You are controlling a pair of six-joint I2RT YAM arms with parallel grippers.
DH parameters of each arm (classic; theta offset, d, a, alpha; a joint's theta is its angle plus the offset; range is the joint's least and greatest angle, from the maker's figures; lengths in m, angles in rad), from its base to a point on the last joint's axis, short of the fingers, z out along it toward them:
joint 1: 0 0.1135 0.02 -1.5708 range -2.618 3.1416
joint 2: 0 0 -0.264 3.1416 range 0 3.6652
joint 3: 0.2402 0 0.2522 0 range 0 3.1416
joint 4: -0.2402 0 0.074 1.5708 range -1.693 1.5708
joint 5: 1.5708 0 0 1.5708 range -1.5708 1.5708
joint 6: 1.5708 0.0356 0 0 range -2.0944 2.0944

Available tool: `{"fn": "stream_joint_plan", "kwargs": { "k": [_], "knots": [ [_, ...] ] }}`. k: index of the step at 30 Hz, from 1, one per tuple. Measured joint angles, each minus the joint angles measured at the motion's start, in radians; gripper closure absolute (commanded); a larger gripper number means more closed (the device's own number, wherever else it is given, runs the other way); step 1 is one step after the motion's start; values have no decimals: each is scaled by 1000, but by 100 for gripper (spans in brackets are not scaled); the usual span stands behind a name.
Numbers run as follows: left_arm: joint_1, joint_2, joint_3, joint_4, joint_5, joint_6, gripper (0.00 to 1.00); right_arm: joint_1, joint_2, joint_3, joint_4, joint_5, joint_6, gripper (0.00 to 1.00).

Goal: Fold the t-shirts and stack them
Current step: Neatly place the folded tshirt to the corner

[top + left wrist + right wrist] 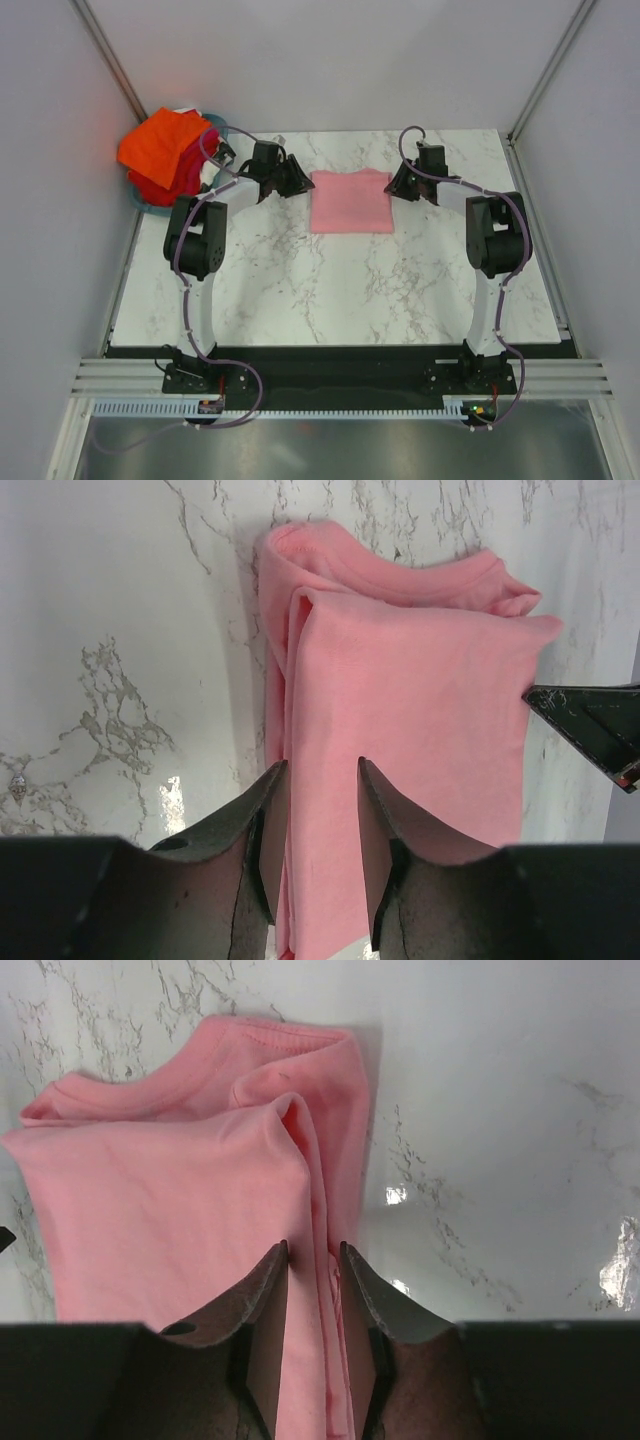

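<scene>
A light pink t-shirt (350,205) lies folded into a rectangle at the far middle of the marble table. My left gripper (291,186) sits low at its left edge, my right gripper (399,186) at its right edge. In the left wrist view the left gripper (322,765) has its jaws apart, with the pink cloth (420,700) showing in the gap. In the right wrist view the right gripper (313,1247) stands the same way over the layered edge of the shirt (170,1190). More t-shirts, orange (160,145), red (160,186) and magenta (203,160), are heaped at the far left.
The heap rests in a teal basket (137,196) at the table's far left corner, close beside my left arm. Grey walls stand on three sides. The marble table (330,290) stretches toward the arm bases. A dark tip of the right gripper (590,720) shows in the left wrist view.
</scene>
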Motion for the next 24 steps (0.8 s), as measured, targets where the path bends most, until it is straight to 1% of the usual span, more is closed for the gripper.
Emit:
{"fn": "stream_joint_plan", "kwargs": {
  "k": [2,4,5,8,10,13,14,17,24],
  "knots": [
    [0,0,0,0,1,0,59,0,0,-3,0,-4,-3,67],
    [0,0,0,0,2,0,60,-2,0,-16,1,-9,-7,65],
    [0,0,0,0,2,0,60,-3,0,-25,1,-10,-7,63],
    [0,0,0,0,2,0,60,-7,-3,-42,9,-29,-7,61],
    [0,0,0,0,2,0,60,-8,-4,-48,16,-40,-7,62],
    [0,0,-1,1,3,0,60,-13,-9,-62,25,-48,-7,72],
    [0,-1,-3,1,3,0,60,-14,-11,-66,25,-52,-7,83],
    [0,-6,-11,0,3,0,60,-21,-13,-81,24,-68,-6,100],
    [0,-36,-27,-1,2,0,60,-67,-13,-93,32,-132,24,100]
  ]
}}
